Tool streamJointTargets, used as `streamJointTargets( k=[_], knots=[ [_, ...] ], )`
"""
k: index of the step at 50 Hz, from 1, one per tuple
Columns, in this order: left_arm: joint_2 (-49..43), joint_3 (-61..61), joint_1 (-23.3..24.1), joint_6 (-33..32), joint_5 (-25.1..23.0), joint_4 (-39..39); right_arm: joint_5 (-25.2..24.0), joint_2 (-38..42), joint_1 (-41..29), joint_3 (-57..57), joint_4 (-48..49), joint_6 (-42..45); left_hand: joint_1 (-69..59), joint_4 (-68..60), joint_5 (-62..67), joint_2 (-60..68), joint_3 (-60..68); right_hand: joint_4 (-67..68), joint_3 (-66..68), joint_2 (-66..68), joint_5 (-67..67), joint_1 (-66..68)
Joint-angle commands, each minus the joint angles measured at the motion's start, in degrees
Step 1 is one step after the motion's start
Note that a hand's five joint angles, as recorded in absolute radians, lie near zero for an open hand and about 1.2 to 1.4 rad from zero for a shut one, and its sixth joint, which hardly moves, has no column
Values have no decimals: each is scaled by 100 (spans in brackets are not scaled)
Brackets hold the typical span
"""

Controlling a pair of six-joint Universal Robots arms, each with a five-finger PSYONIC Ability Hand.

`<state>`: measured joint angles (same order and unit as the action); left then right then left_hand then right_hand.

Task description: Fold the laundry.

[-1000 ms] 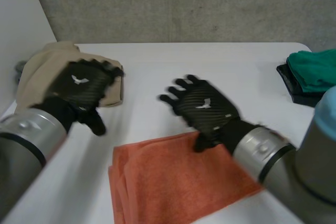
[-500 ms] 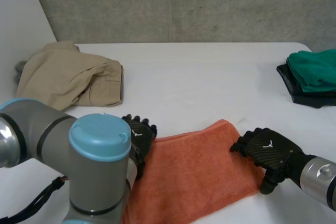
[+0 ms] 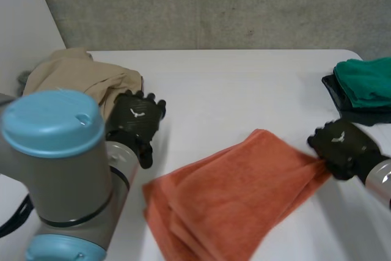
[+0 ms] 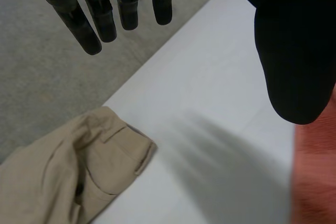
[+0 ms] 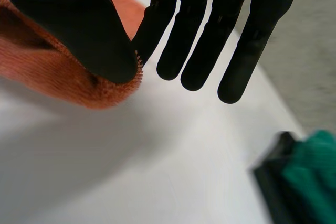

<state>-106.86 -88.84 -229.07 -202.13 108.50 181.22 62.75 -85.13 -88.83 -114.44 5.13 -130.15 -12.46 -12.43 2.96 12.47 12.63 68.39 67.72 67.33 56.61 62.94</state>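
An orange towel (image 3: 232, 197) lies folded in layers on the white table (image 3: 244, 90), near its front edge. My right hand (image 3: 341, 143) is at the towel's right end, by a corner. In the right wrist view its thumb (image 5: 79, 24) pinches the towel's edge (image 5: 52, 72) against one finger while the other fingers stay straight. My left hand (image 3: 135, 120) hovers to the left of the towel, apart from it. Its fingers (image 4: 121, 9) are straight and hold nothing, and a strip of the towel (image 4: 315, 182) shows below its thumb.
Crumpled beige trousers (image 3: 67, 80) lie at the back left of the table, just past my left hand; the left wrist view shows them too (image 4: 79, 177). A folded green cloth (image 3: 366, 80) on a black one sits at the right edge, near my right hand.
My right hand has closed on the towel's right end and drawn it to the right. My left hand has lifted off the towel's left side and moved back towards the trousers.
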Motion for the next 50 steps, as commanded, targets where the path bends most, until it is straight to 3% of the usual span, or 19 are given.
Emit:
streamJointTargets(
  k=[1,5,9,13,19,22,27,31,35,41,50],
  knots=[
    [332,-107,-216,156,-127,-96,45,-390,-704,458,-197,-1,175,171,-224,-175,-191,1161,1228,1267,1339,1706],
    [385,-116,-287,227,-136,-122,-394,-574,-2397,336,223,-325,175,171,-224,-175,-191,1161,1228,1267,1339,1706],
    [446,-177,-348,297,-66,-157,-728,-601,-3348,-85,506,-528,175,171,-224,-175,-191,1161,1228,1267,1339,1706],
    [639,-309,-357,385,-5,-184,-1053,-356,-3851,-464,445,-441,191,188,-241,-192,-208,1161,1228,1267,1339,1706],
    [894,-423,-366,473,48,-184,-1415,-223,-3590,-412,-169,253,175,171,-224,-176,-191,1161,1228,1267,1339,1706],
    [1017,-397,-322,491,48,-236,-1494,-311,-3125,-167,-600,482,175,171,-224,-175,-191,-5839,-5772,-5733,-5661,-5294],
    [1053,-257,-147,499,4,-289,-1477,-478,-2404,352,-768,-342,191,188,-241,-192,-208,-5839,-5772,-5733,-5661,-5294],
    [983,6,344,543,22,-351,-1292,-478,-1701,966,-777,-1763,246,243,-296,-247,-263,-5839,-5772,-5733,-5661,-5294],
    [746,235,915,744,109,-535,-1345,-234,-1305,1309,-917,-2364,246,243,-296,-247,-263,-5839,-5772,-5733,-5661,-5294],
    [114,613,1575,1482,347,-1000,-1134,592,-1348,1836,-1627,-2261,246,243,-296,-247,-263,-5839,-5772,-5733,-5661,-5294],
    [-915,1044,1699,2792,400,-1651,-984,1701,-1628,2119,-2403,-2120,246,243,-296,-247,-263,-5839,-5772,-5733,-5661,-5294]
  ],
)
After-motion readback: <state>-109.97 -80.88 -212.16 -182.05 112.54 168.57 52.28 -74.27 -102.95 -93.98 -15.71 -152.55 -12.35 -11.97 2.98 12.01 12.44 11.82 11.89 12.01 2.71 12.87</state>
